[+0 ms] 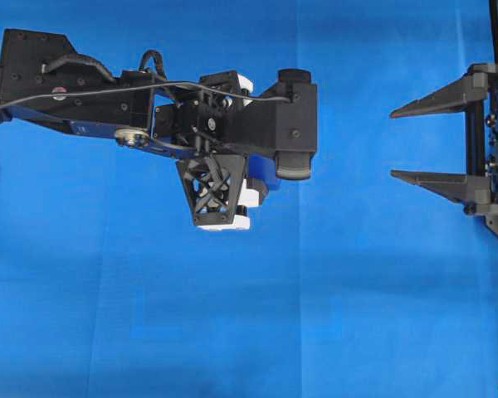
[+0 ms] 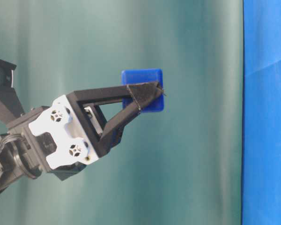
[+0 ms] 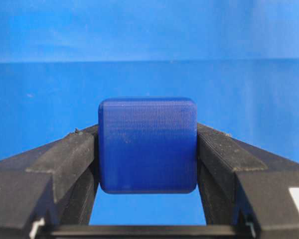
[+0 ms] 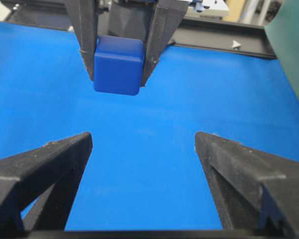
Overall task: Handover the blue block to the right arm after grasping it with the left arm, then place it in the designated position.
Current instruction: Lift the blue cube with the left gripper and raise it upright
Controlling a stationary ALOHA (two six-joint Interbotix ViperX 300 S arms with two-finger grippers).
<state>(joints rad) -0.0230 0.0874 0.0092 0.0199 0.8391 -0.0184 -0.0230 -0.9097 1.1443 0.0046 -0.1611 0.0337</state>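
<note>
Blue cloth (image 1: 232, 332) covers the table; the blue block (image 3: 147, 144) is pinched between the fingers of the left end effector (image 2: 147, 96), held up off the cloth. Right end effector (image 4: 143, 144) sits spread wide and empty, well apart, its fingers pointing at the block.

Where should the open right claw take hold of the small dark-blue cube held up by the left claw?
Probably the small dark-blue cube by its lower half, which juts out below the left claw fingertips. The left fingers cover two opposite sides, so the open right claw, facing it, should likely close on the uncovered part of those same sides.
</note>
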